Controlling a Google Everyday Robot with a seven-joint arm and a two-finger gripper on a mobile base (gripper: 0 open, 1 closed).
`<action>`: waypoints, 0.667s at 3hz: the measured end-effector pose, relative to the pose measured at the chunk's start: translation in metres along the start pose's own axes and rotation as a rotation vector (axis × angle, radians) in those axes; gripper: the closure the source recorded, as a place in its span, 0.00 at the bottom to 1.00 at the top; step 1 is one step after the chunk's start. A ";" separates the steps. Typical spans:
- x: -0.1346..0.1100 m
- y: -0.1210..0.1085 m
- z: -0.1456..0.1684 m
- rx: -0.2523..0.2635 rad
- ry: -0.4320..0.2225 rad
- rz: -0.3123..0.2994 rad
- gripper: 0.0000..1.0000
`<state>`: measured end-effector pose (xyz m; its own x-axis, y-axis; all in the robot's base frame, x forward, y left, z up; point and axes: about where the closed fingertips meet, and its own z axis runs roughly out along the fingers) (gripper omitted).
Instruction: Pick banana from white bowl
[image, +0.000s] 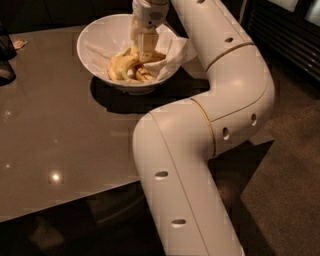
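Leftmost, a dark object (4, 55) stands at the table's edge, cut off by the frame, and a small pale scrap (19, 44) lies just behind it near the far corner. On the glossy brown table (60, 130) a bright spot of light (55, 176) reflects near the front edge.

Further right, towards the far side of the table, sits the white bowl (90, 37) — wide, round, lined with crumpled white paper (172, 50) that spills over its right rim. Inside, on the paper, several bananas lie in a heap. The banana (121, 64), pale yellow and curved, is on the left of the heap, with shorter, browner pieces (142, 75) below and to its right.

The gripper (145, 56) points steeply down into the bowl, its tip at the heap's upper right, just beside or touching the banana's upper end — I cannot tell which, nor whether it is clamped on anything or released.

From the gripper the white arm (220, 90) sweeps right over the bowl's rim, bends at an elbow above the table's right edge, then runs down into the lower foreground. Right of the arm lies brown carpet (295, 165), with dark slatted furniture (285, 35) at the top right.
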<state>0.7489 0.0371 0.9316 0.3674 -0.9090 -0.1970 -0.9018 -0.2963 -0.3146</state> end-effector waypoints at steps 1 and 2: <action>0.001 0.002 0.008 -0.019 0.009 0.000 0.42; 0.003 0.003 0.017 -0.037 0.019 -0.006 0.41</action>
<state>0.7511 0.0382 0.9147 0.3689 -0.9123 -0.1778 -0.9076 -0.3123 -0.2808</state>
